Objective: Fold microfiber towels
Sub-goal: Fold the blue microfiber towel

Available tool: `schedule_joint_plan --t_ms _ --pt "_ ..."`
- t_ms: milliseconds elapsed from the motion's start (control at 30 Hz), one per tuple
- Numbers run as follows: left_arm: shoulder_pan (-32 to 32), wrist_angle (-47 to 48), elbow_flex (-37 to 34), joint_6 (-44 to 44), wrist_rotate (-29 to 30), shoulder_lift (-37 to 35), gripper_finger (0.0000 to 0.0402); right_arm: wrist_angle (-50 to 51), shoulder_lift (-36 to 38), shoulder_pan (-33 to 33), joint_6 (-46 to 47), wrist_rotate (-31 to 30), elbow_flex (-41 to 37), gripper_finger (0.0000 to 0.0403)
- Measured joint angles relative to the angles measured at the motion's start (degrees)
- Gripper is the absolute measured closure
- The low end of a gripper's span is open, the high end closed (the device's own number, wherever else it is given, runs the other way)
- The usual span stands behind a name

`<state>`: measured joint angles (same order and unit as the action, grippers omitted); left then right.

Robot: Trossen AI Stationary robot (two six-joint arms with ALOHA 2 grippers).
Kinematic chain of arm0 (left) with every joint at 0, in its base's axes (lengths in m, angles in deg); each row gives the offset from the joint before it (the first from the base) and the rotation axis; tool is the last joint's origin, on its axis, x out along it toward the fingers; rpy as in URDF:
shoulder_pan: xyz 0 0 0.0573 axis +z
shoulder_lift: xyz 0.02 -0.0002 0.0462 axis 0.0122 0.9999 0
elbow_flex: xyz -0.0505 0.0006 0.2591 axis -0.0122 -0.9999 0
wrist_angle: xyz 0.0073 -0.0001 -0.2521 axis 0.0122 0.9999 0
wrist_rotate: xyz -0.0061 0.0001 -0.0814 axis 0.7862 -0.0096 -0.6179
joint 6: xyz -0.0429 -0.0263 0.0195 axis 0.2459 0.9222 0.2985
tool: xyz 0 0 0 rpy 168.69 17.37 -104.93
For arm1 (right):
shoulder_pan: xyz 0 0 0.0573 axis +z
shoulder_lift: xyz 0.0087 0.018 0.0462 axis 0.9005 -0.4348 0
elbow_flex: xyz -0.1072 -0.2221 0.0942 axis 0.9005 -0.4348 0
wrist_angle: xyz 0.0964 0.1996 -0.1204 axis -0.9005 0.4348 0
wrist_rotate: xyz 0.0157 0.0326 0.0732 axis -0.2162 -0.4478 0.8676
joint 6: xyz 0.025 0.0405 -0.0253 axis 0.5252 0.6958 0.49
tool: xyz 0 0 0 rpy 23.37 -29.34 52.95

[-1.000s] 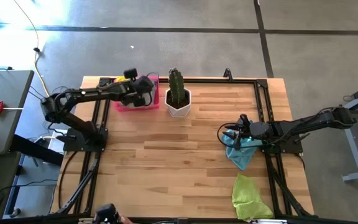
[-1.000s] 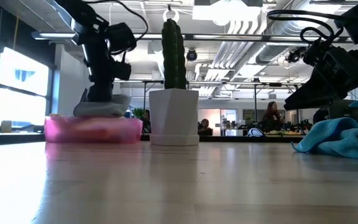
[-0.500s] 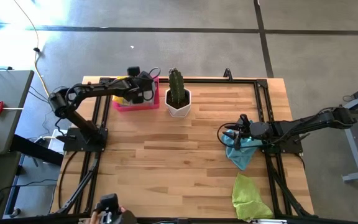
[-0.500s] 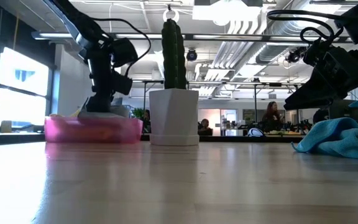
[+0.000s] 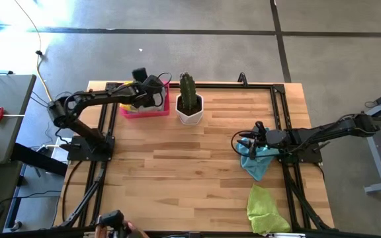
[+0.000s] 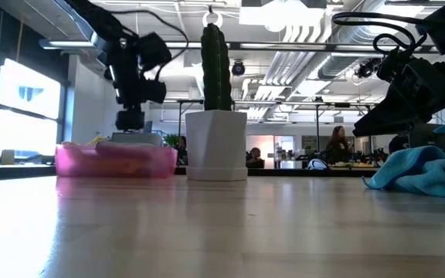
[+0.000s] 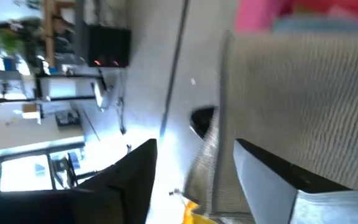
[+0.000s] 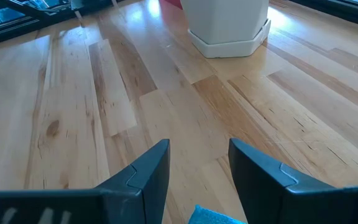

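Near edge: a lime green towel [image 5: 264,210] lies crumpled at the table's [image 5: 190,172] front right corner, partly over the black frame rail.
Blue towel: a light blue towel [image 5: 256,162] sits bunched under the right gripper [image 5: 244,143]; the low view shows soft rumpled folds [image 6: 423,174].
Right gripper: low over the blue towel's edge, fingers spread with bare wood between them in its wrist view, pinching nothing.
Table: pale wood planks with visible grain, edged by a black metal frame.
Pot: a white faceted pot [image 5: 190,109] with a ribbed green cactus [image 6: 215,66] stands between the two arms, near the far edge, just right of the tray.
Tray: a pink translucent tray [image 6: 115,161] at the far left; a grey towel [image 6: 137,138] lies flat on top, yellow [image 6: 95,141] peeking at its side.
Left gripper: above the tray [image 5: 152,97], fingers apart, clear of the grey towel; its wrist view shows the towel's woven ribbed surface [image 7: 303,93].
Hard to tell: what else lies in the tray under the grey towel is hidden.
Background: an office with people, too small to make out.
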<state>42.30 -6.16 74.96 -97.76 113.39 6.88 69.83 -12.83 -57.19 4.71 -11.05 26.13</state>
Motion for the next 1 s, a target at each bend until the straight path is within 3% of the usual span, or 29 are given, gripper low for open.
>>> schedule_joint_plan --t_ms 167,400,600,800,1000 --pt "-7.71 -0.44 0.02 6.23 -2.23 -7.04 0.0183 0.00 -0.01 0.00 0.00 0.01 0.00 0.0247" --pt "-27.61 -0.88 0.07 35.03 -17.81 -12.35 0.0190 0.00 -0.01 0.00 0.00 0.02 0.00 0.0247" --pt "-44.84 -1.81 0.00 51.74 -18.12 -10.05 0.0190 0.01 0.00 -0.01 0.00 0.01 0.00 0.0247" --pt "-57.85 -11.20 0.00 58.34 -15.70 -4.44 0.0190 0.29 0.00 0.01 0.00 0.00 0.00 0.0247" --pt "-64.59 -31.60 0.01 55.44 -15.02 2.61 0.0190 0.49 0.00 0.00 0.00 0.00 0.00 0.0247"
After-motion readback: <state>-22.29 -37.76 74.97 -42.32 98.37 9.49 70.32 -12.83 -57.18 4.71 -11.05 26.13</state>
